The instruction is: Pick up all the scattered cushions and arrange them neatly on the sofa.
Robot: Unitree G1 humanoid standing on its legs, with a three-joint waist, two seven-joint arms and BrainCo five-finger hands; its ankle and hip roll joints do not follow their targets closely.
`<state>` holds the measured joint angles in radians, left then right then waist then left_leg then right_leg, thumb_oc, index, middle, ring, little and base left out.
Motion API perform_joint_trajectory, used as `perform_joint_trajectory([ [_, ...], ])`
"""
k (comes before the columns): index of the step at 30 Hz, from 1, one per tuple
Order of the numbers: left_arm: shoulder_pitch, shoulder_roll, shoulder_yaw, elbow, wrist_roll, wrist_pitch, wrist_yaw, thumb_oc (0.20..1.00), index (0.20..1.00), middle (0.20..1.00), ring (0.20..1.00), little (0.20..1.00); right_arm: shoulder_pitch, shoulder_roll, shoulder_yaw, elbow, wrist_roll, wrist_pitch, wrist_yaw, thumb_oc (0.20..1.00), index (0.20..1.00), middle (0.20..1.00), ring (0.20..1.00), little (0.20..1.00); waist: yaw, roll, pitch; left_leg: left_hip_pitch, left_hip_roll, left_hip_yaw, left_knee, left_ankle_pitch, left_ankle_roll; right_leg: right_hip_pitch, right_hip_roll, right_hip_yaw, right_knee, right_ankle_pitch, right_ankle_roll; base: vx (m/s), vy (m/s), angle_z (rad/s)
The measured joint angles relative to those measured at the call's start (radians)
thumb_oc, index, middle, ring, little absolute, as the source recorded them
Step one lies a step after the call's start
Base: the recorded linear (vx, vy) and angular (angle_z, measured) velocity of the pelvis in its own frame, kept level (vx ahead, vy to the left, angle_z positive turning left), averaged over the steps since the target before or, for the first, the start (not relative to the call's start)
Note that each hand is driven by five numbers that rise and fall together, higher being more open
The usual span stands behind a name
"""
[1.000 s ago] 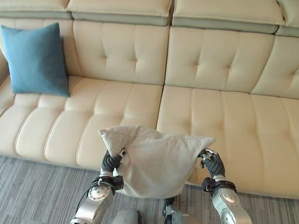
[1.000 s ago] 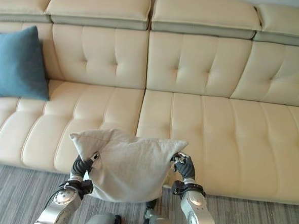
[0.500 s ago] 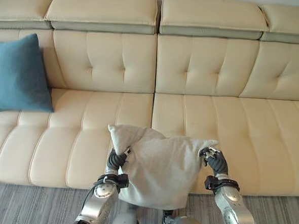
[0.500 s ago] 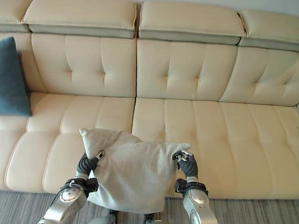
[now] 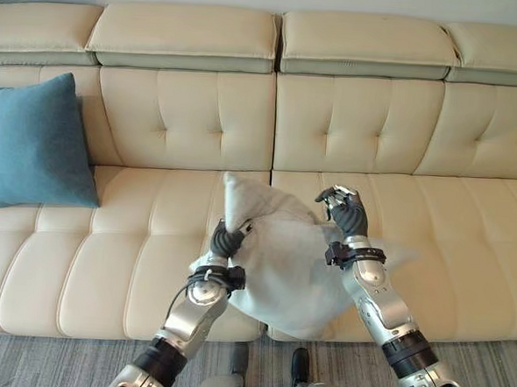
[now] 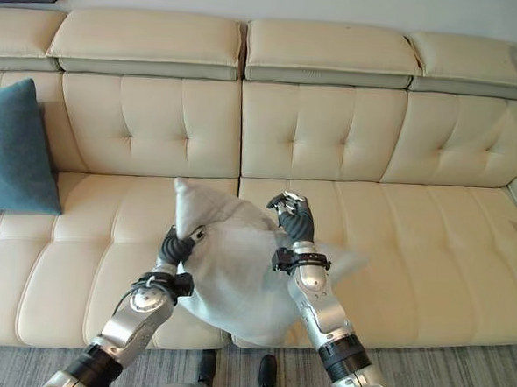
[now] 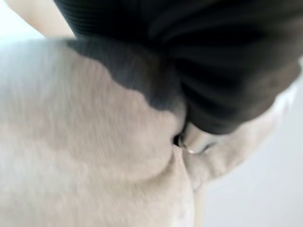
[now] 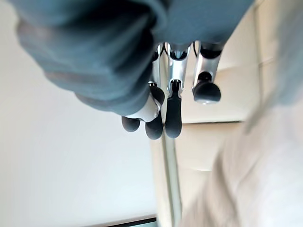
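**A:** Nearest the robot, the left hand (image 5: 227, 242) was clamped on the beige cushion (image 5: 276, 265), fingers curled into the fabric at its left edge. The left wrist view had the cloth bunched right up against the dark cover, so that grip looked firm.

**B:** And the right hand (image 5: 345, 209)?

**A:** It was over the cushion's upper right part, fingers bent but loose. In the right wrist view the fingers (image 8: 173, 106) closed on nothing, with the cushion off to one side of them. So it read as apart from the fabric, or at most brushing it. One hand was doing the holding.

**B:** Where was the cushion, then?

**A:** It was out over the sofa seat (image 5: 114, 255), about at the seam between the two middle sections, with its top corner pointing at the backrest (image 5: 189, 115). It slanted, low end near the seat's front edge, high end further in. Whether it had touched down on the seat could not be told.

**B:** So what did the next move hinge on?

**A:** On the backrest lying straight beyond the cushion, well apart from it. The left hand was the one to carry it there. By judgement it needed pushing deeper and standing upright.

**B:** Anything further back?

**A:** The blue cushion (image 5: 33, 140) was already propped upright against the backrest, far to the left, well clear of both hands.
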<state>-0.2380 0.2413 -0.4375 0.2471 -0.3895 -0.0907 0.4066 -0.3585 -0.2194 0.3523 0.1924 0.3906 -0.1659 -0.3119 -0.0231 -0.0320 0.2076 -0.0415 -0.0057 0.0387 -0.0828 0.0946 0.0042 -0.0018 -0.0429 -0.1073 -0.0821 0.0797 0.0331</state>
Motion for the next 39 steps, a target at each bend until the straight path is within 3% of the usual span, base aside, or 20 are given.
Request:
perform_joint_trajectory([
  [11,-0.133,-0.015,0.009,0.100,-0.004,-0.006,0.109,0.200,0.200,0.200,0.200,0.200,-0.130,0.004,0.026,0.035,-0.020,-0.001,-0.082,0.200,0.200,0.200,0.200,0.200,-0.029,-0.005,-0.011,-0.068,0.005,0.010,0.000,0.009,0.002,-0.074,0.004,0.005,0.000,0.013,-0.001,0.02,0.012,-0.02],
  [12,-0.133,-0.014,0.010,0.100,-0.004,-0.006,0.116,0.200,0.200,0.200,0.200,0.200,-0.113,0.004,0.011,0.031,-0.022,-0.002,-0.096,1.000,1.000,1.000,1.000,1.000,-0.029,-0.005,-0.011,-0.067,0.005,0.017,0.000,0.009,0.002,-0.073,0.004,0.005,0.000,0.013,0.000,0.07,0.028,-0.06],
  [15,-0.108,-0.004,0.030,0.078,0.001,-0.006,0.124,0.200,0.200,0.200,0.200,0.200,0.017,0.015,-0.106,-0.032,-0.053,-0.005,-0.124,1.000,1.000,1.000,1.000,1.000,-0.028,-0.008,-0.013,-0.061,0.005,0.029,0.000,0.008,0.002,-0.071,0.003,0.023,0.000,0.014,0.001,0.09,0.035,-0.08],
  [17,-0.048,0.002,0.089,0.029,0.018,-0.006,0.122,0.200,0.200,0.200,0.200,0.200,0.157,0.026,-0.251,-0.062,-0.066,-0.010,-0.145,1.000,1.000,1.000,1.000,1.000,-0.048,-0.009,-0.013,-0.049,0.004,0.033,0.000,0.007,0.004,-0.062,0.002,0.027,0.000,0.014,0.001,0.07,0.027,-0.08],
  [19,-0.002,0.006,0.133,0.015,0.020,-0.009,0.121,0.200,0.200,0.200,0.200,0.200,0.255,-0.001,-0.324,-0.056,-0.071,-0.008,-0.179,1.000,1.000,1.000,1.000,1.000,-0.061,-0.013,-0.012,-0.024,0.004,0.044,0.000,0.004,0.007,-0.040,0.001,0.032,0.000,0.013,0.002,0.04,0.022,-0.17],
  [24,0.058,0.007,0.174,-0.034,0.027,-0.009,0.092,0.200,0.200,0.200,0.200,0.200,0.295,-0.008,-0.415,0.026,-0.087,-0.026,-0.226,1.000,1.000,1.000,1.000,1.000,-0.083,-0.017,-0.015,-0.015,0.013,0.053,-0.007,-0.004,0.001,-0.037,0.009,0.050,-0.006,0.006,0.013,0.01,0.021,-0.11],
  [30,0.117,0.004,0.171,-0.079,0.048,-0.012,0.057,0.200,0.200,0.200,0.200,0.200,0.300,0.068,-0.387,0.089,-0.032,-0.037,-0.232,1.000,1.000,1.000,1.000,1.000,-0.073,-0.021,-0.040,-0.031,0.016,0.053,-0.007,-0.006,0.001,-0.055,0.012,0.051,-0.006,0.011,0.010,-0.03,0.016,-0.02],
  [39,0.152,-0.003,0.129,-0.080,0.012,-0.022,0.036,0.200,0.200,0.200,0.200,0.200,0.235,0.184,-0.157,0.168,0.229,-0.122,-0.158,1.000,1.000,1.000,1.000,1.000,-0.041,-0.006,-0.064,-0.042,0.012,0.030,0.000,0.013,0.006,-0.053,0.008,0.020,0.000,0.026,-0.002,-0.03,0.013,0.08],
])
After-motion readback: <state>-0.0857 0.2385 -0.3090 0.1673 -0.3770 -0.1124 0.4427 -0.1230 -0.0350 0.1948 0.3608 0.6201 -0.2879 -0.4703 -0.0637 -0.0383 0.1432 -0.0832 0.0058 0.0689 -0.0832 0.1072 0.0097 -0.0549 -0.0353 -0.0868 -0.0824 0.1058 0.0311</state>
